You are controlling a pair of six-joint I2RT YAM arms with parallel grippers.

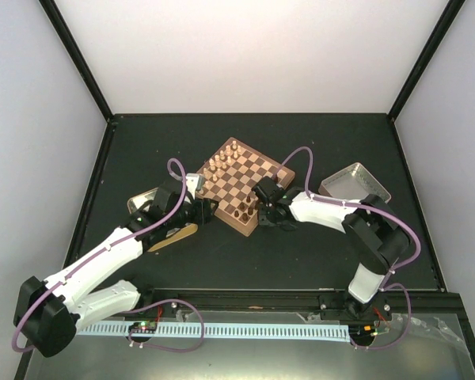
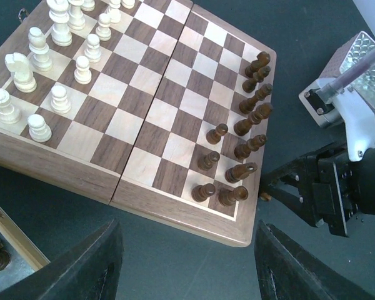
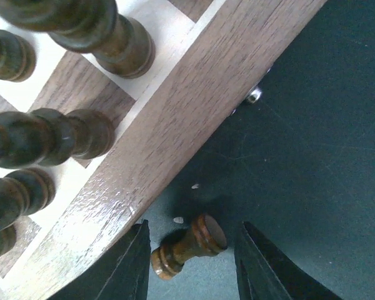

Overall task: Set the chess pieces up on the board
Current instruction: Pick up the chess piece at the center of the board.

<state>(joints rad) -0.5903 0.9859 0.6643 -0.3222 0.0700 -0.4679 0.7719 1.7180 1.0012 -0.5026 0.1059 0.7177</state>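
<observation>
One dark brown chess piece (image 3: pixel 189 245) lies toppled beside board (image 3: pixel 169 131) rim.

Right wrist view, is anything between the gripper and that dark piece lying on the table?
Nothing visible. The dark piece lies on its side on the table, inside the open right gripper, just off the rim of the board.

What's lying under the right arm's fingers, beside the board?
One dark chess piece on its side on the table, between the fingers. The table beneath the right-hand finger is bare.
</observation>
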